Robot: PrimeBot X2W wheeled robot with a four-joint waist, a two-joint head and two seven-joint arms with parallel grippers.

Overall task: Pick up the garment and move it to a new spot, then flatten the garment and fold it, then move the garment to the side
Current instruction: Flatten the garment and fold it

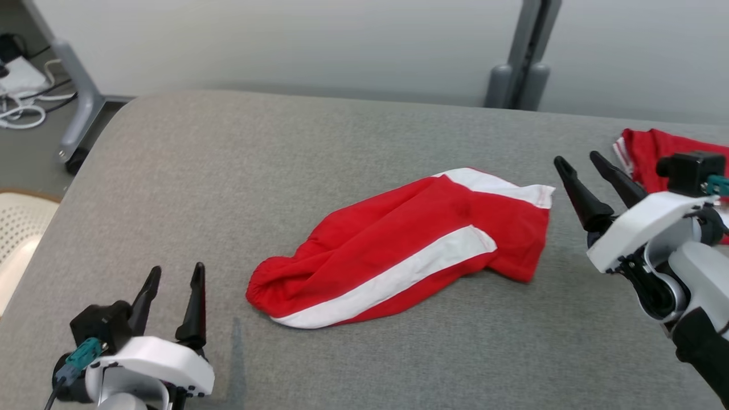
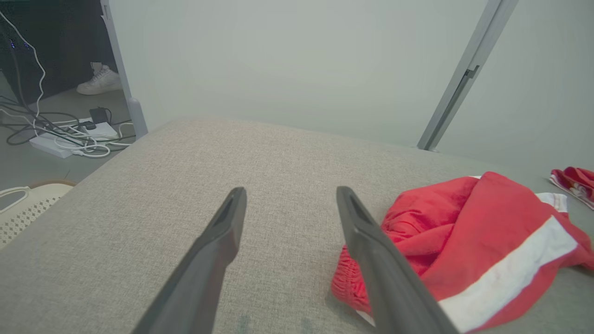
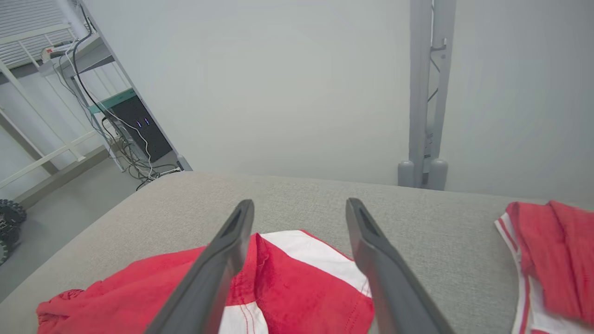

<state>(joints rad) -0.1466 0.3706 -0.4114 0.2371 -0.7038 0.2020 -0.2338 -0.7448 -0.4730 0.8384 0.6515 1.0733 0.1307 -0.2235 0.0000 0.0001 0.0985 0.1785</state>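
The garment, a pair of red shorts with broad white stripes, lies rumpled near the middle of the grey fabric-covered surface, not yet spread flat and with one layer doubled loosely over another. Its long axis runs on a diagonal in the head view, from the gathered elastic waistband at the near left to the white-edged leg hem at the far right. The right jaws stand wide apart and hold nothing; they hover just beside the hem end, tips pointing up and away, and in the right wrist view the red cloth lies directly below and between the two dark fingers. The left jaws are likewise spread wide and empty, low at the near left corner, with a strip of bare surface between them and the waistband; in the left wrist view the bunched waistband sits off to the right of the fingers, not between them. So each arm has its own end of the diagonal, the right arm being the closer, and flattening looks to me like the step in hand, each end drawn outward along that axis. A second red garment lies at the far right edge, well apart from the shorts, partly hidden behind the right wrist
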